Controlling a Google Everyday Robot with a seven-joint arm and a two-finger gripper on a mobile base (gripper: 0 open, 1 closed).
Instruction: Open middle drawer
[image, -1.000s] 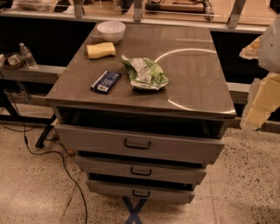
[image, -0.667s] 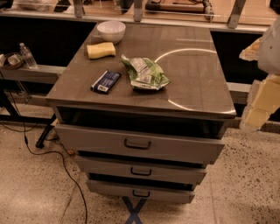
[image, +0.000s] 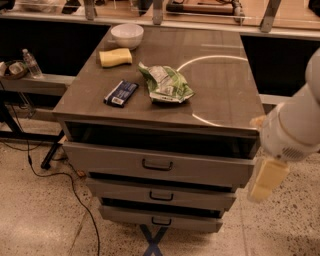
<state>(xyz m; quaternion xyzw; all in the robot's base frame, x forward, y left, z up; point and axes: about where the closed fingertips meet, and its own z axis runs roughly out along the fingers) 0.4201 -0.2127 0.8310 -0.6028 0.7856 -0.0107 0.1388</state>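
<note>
The middle drawer (image: 161, 196) is the low, wide grey front with a small dark loop handle, second from the top of the grey metal cabinet (image: 220, 95). It sits between the taller top drawer (image: 157, 165), which has a bigger handle, and the narrow bottom drawer (image: 161, 221). Dark gaps show above each front. My gripper (image: 267, 179) is a cream-coloured piece hanging below the white arm (image: 292, 132). It is at the cabinet's front right corner, level with the top drawer. It is to the right of the middle drawer's handle and apart from it.
On the cabinet top lie a white bowl (image: 127, 35), a yellow sponge (image: 115, 57), a dark blue packet (image: 121, 93) and a green chip bag (image: 164, 85). A water bottle (image: 31, 63) stands on a shelf at left. Cables (image: 60, 180) run over the floor at left.
My arm has moved down and left, from beside the cabinet's right edge to its front right corner. The drawers and the things on top have not moved.
</note>
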